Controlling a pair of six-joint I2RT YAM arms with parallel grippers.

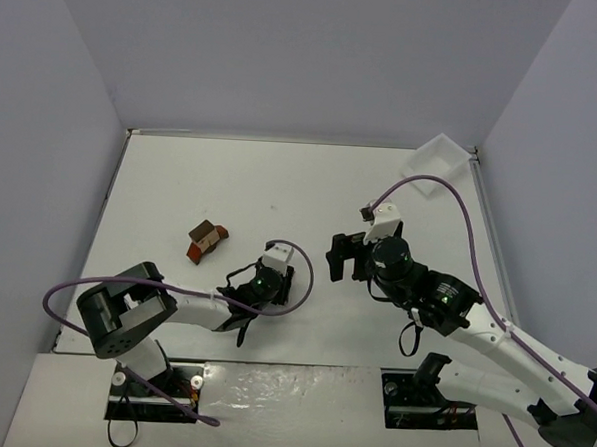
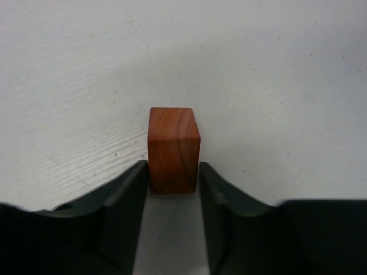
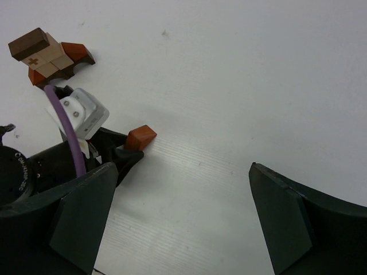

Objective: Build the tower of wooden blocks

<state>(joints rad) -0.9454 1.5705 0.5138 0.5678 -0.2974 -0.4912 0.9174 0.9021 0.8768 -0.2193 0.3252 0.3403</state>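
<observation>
My left gripper (image 2: 174,172) is shut on a red-brown wood block (image 2: 174,150), which stands upright between the fingertips, low over the white table. The right wrist view shows the same block (image 3: 141,137) at the tip of the left gripper (image 3: 129,150). The tower (image 1: 206,241) is a small cluster behind that arm. It has a dark brown block on top, a pale cube with a red mark, and red-brown pieces (image 3: 49,54). My right gripper (image 1: 345,254) hovers open and empty to the right of the left gripper, its jaws (image 3: 182,169) wide apart over bare table.
A white plastic tray (image 1: 437,156) sits in the back right corner. Grey walls enclose the table on three sides. A purple cable (image 1: 301,274) loops around the left wrist, and another arcs over the right arm (image 1: 460,207).
</observation>
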